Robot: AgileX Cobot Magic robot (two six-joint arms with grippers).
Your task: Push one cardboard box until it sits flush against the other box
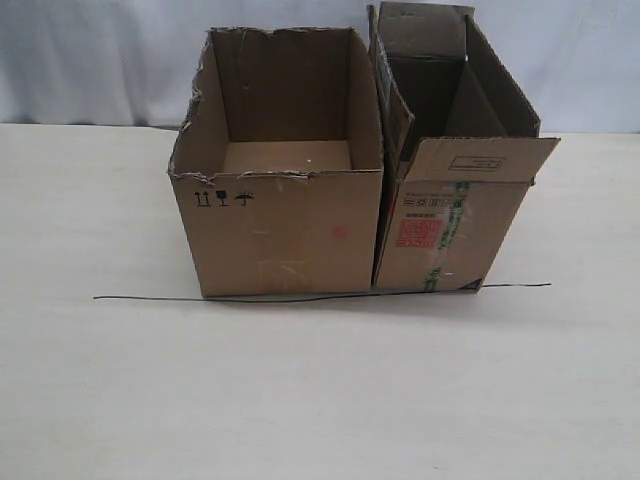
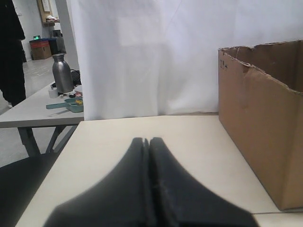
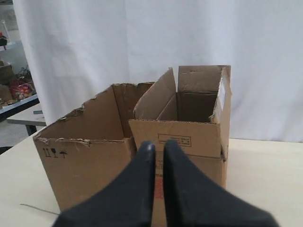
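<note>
Two boxes share a pale table [image 1: 100, 400] in front of a white curtain [image 1: 100, 60], and they stand side by side with their front faces lined up along a thin dark wire [image 1: 150, 298] that lies across the tabletop, apparently as a marker line. Biggest is the other box [image 1: 280, 235], wide, flapless and ragged at the rim, on the left of the exterior view. Just to its right stands the cardboard box [image 1: 450, 240], narrower and taller, its flaps open and its front flap standing up and leaning outward. At the front lower corner the two side walls appear to touch, so the task looks done or nearly so. Whether they meet along their whole depth is hard to say from here, since the seam runs away from the camera and a raised flap covers its upper part. Neither arm shows in the exterior view, and neither touches a box. The left gripper [image 2: 147, 142] has its fingers pressed together and hangs well above the table, out in front and to the left of the wide box, too far away to brace it. The right gripper [image 3: 159, 146], fingers drawn all but together into a blunt pushing tip, faces both boxes from a little way off. Smallest are the marks: clear tape [image 1: 455, 230] printed in green, a red label [image 1: 418, 233] and black handling symbols [image 1: 222, 198].
</note>
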